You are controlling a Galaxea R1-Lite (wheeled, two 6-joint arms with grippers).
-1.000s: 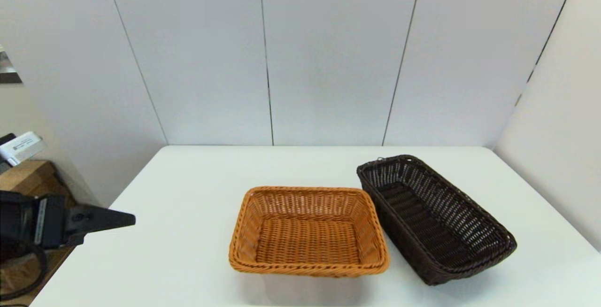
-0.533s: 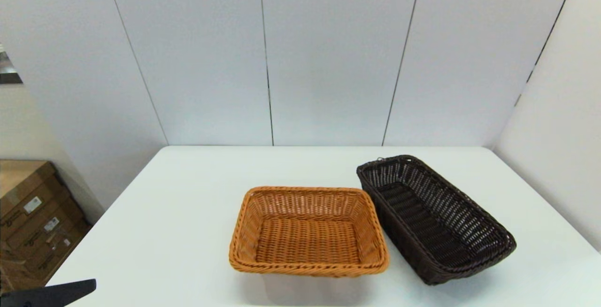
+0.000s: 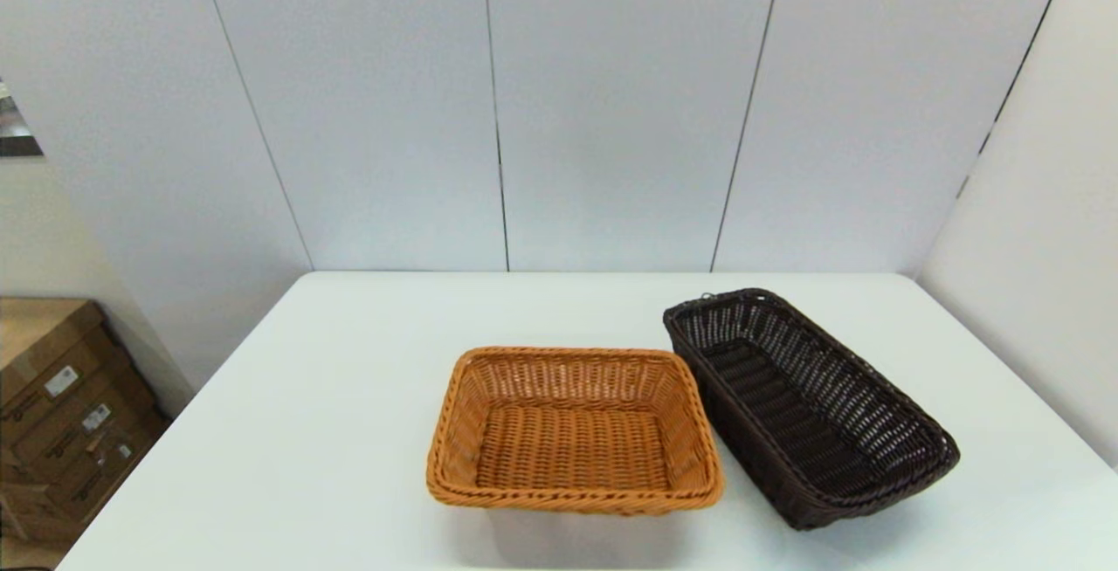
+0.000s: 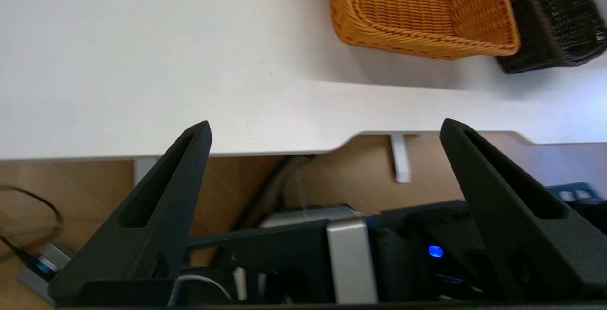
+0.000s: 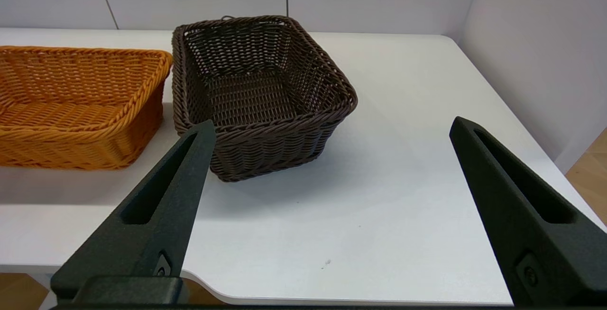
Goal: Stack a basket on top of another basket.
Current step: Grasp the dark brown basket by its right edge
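On my screens the biggest thing is the white desk [image 3: 332, 431], which fills the lower half of the head view; its near edge is cut off by the frame there. On it the dark brown wicker basket [image 3: 808, 405] stands to the right, turned at an angle, upright on its base. Just beside it, to its left, stands the orange-tan wicker basket [image 3: 572, 427], squarely facing me. I cannot tell from the head view if their rims touch; in the right wrist view the near corners look very close, with a thin gap lower down. Nothing is stacked yet, and both baskets look empty.

At the far left, beyond the desk edge, I see brown cardboard boxes [image 3: 52, 405] with small labels that I cannot read; they are partly cut off.

Neither arm shows in the head view. The left claw [image 4: 325, 130] hangs at the near edge of the desk, its fingers wide apart and holding nothing; the baskets are well apart from it, and the dark one is only partly inside this picture. Under it some dark equipment with a blue light is hard to make out. The right claw [image 5: 332, 127] also stands wide apart and empty, at the near edge, pointing to the dark basket, not touching it.
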